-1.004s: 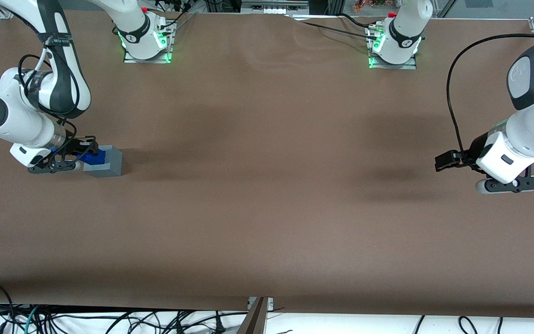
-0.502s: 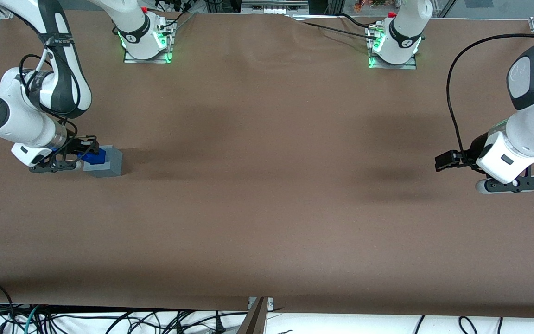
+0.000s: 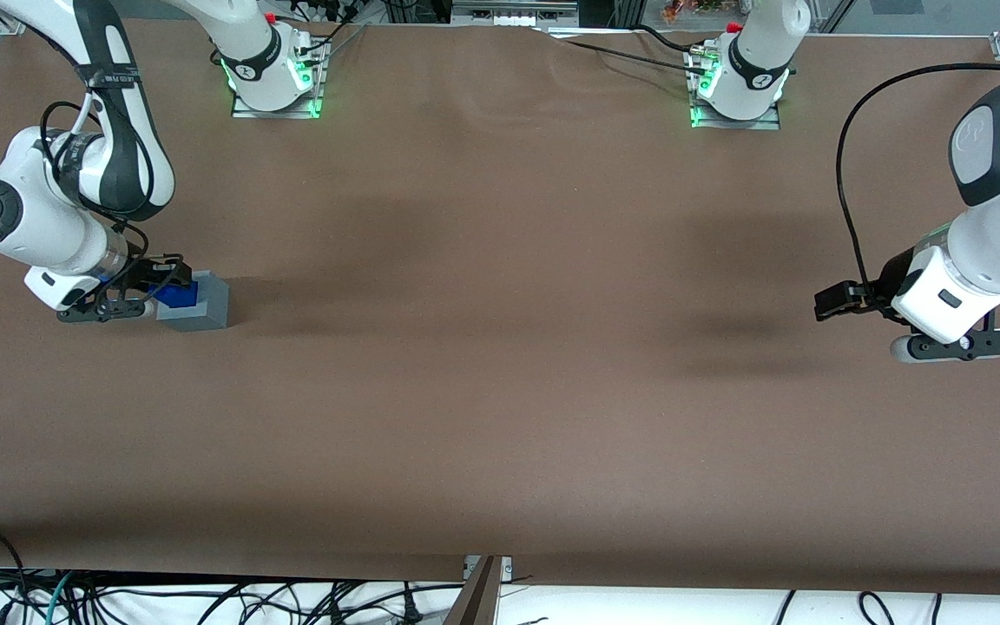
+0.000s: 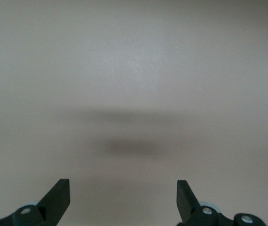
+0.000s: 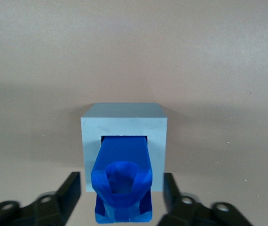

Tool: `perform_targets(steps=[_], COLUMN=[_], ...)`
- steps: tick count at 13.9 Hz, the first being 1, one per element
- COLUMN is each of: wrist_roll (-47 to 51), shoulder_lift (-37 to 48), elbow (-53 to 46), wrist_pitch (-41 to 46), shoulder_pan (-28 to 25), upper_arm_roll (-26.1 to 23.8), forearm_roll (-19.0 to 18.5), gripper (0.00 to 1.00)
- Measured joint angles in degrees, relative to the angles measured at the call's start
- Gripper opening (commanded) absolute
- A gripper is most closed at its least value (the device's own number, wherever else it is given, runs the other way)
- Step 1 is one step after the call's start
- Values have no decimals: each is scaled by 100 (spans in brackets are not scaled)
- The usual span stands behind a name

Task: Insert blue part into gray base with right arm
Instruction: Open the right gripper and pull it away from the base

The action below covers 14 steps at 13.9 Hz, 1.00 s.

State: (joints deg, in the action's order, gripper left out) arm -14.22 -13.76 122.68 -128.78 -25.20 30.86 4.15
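The gray base (image 3: 207,305) stands on the brown table at the working arm's end. The blue part (image 3: 177,294) sits in its recess, with one end sticking out toward my right gripper (image 3: 146,288). In the right wrist view the blue part (image 5: 122,181) fills the square recess of the gray base (image 5: 123,121). My gripper (image 5: 122,190) is open. Its black fingers (image 5: 72,187) stand on either side of the blue part's outer end, with a gap on each side, touching neither.
The table is covered by a brown mat (image 3: 500,347). The two arm bases (image 3: 273,74) with green lights stand at the edge farthest from the front camera. Cables (image 3: 118,599) hang below the near edge.
My right arm's wrist has shifted slightly toward the gray base. A little less of the blue part shows outside the base.
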Motion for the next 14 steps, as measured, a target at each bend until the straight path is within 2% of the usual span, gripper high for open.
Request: perform_targets(steps=[7,10,14], wrist_roll=[122,596,717], shoulder_lift=[204,443,562], elbow=[-78,-763,-2333], wrist_pitch=[220,1501,3399], shoulder_pan=[-26,-92,-121], upper_arm_roll=[-7,-39,-40], forearm_roll=[3,2,2], gripper=[99,99,99])
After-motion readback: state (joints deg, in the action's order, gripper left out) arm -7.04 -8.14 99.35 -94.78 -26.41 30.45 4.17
